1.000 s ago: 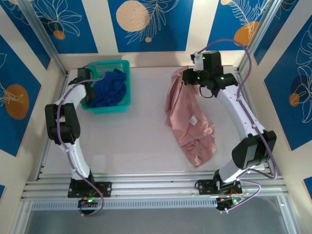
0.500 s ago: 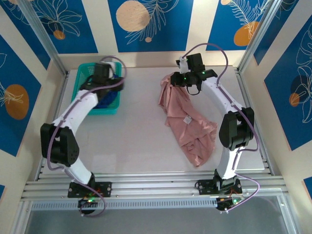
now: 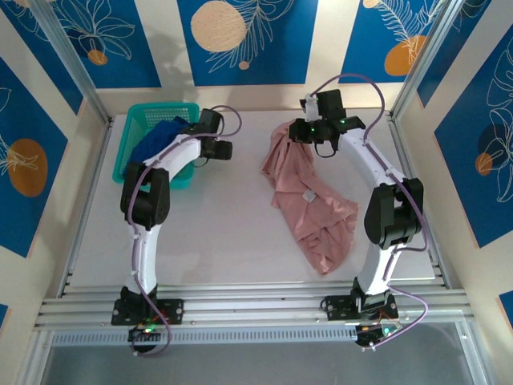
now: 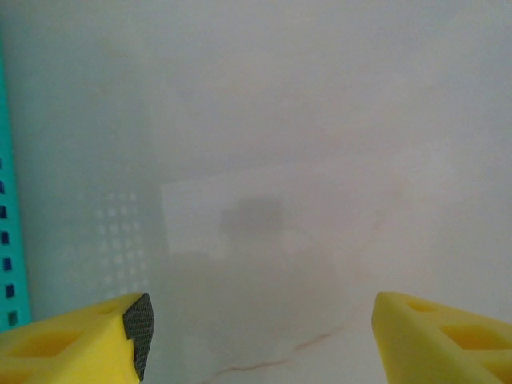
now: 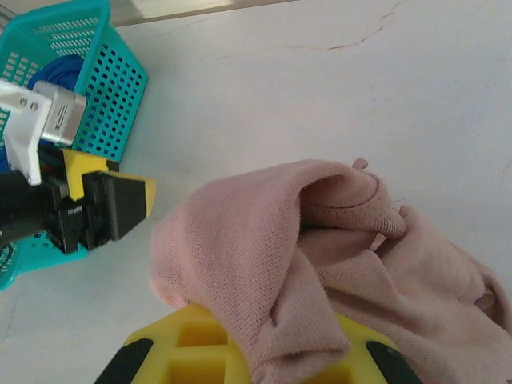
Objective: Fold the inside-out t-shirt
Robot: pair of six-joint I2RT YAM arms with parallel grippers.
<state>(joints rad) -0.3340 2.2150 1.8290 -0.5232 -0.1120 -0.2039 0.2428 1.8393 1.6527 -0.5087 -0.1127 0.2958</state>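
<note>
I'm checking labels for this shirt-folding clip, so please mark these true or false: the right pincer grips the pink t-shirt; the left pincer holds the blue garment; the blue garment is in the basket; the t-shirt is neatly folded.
1. The right pincer is shut on the pink t-shirt. True.
2. The left pincer holds the dark blue garment. False: it is open and empty over the table, beside the teal basket.
3. The dark blue garment lies in the teal basket. True.
4. The pink t-shirt is neatly folded. False: it lies crumpled, with one end held in the right pincer.
</note>
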